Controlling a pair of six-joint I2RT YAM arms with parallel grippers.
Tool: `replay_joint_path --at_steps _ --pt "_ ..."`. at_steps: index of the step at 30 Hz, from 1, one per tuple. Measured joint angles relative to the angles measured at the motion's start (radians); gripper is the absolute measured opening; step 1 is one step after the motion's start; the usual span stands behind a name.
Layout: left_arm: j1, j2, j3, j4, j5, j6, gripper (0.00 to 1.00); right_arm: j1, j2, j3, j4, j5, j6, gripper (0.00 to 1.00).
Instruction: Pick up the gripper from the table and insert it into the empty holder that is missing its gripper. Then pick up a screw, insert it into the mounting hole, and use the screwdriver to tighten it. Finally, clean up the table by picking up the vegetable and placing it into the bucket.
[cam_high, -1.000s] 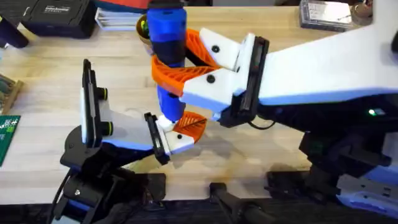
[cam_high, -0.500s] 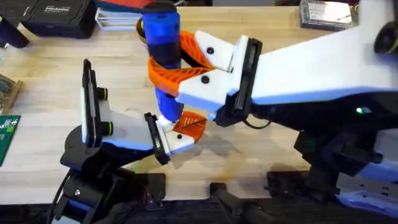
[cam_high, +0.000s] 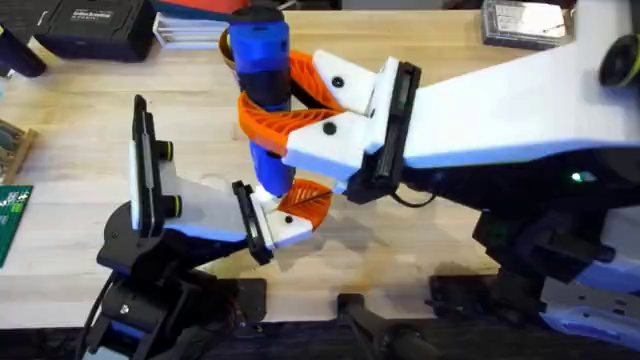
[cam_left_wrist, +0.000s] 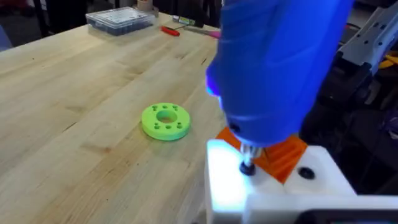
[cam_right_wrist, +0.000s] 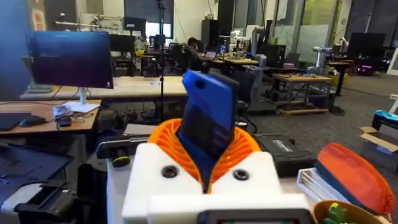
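— Where is your right arm?

— It reaches in from the lower right and stretches across the middle of the worktop (cam_high: 80, 130), its forearm nearly level. Your right tool (cam_high: 275, 105) is clamped on the screwdriver (cam_high: 262, 90), the orange ribbed pads (cam_high: 285, 120) wrapping its blue body. You hold the screwdriver upright, tipped slightly, with its thin tip pointing down.

— And what is under the tip?

— In the left wrist view, the metal tip (cam_left_wrist: 247, 163) sits on a dark screw (cam_left_wrist: 247, 168) in a white block (cam_left_wrist: 249, 186). The orange wedge (cam_left_wrist: 280, 154) of the gripper lies just behind that screw, touching the white part. A blue glow shows on the screwdriver's side.

— Your left arm?

— It rises from the lower left, folds at the elbow and lies low over the worktop, its wrist pointing to the right under the screwdriver. Whether your left tool (cam_high: 290, 210) is apart or together I cannot tell; the white and orange parts hide its tips.

— Anything else nearby?

— A bright green ring (cam_left_wrist: 165, 121) lies flat on the worktop, well apart from the screw. The bucket (cam_high: 228, 42) stands at the far side, partly hidden behind the screwdriver's top.
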Motion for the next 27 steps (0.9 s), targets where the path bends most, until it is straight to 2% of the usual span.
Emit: replay_joint_path --at_steps 17,22,27 --pt "-0.002 0.0 0.0 0.0 0.0 0.0 0.004 0.003 0.0 0.0 0.002 -0.004 -0.003 0.026" --pt "-0.002 -0.001 0.0 0.008 0.001 0.004 0.004 0.004 0.016 -0.013 0.073 -0.019 -0.003 0.026" --pt "-0.002 -0.001 0.0 0.015 0.0 0.005 0.004 -0.004 0.016 -0.009 0.074 -0.027 -0.003 0.026"
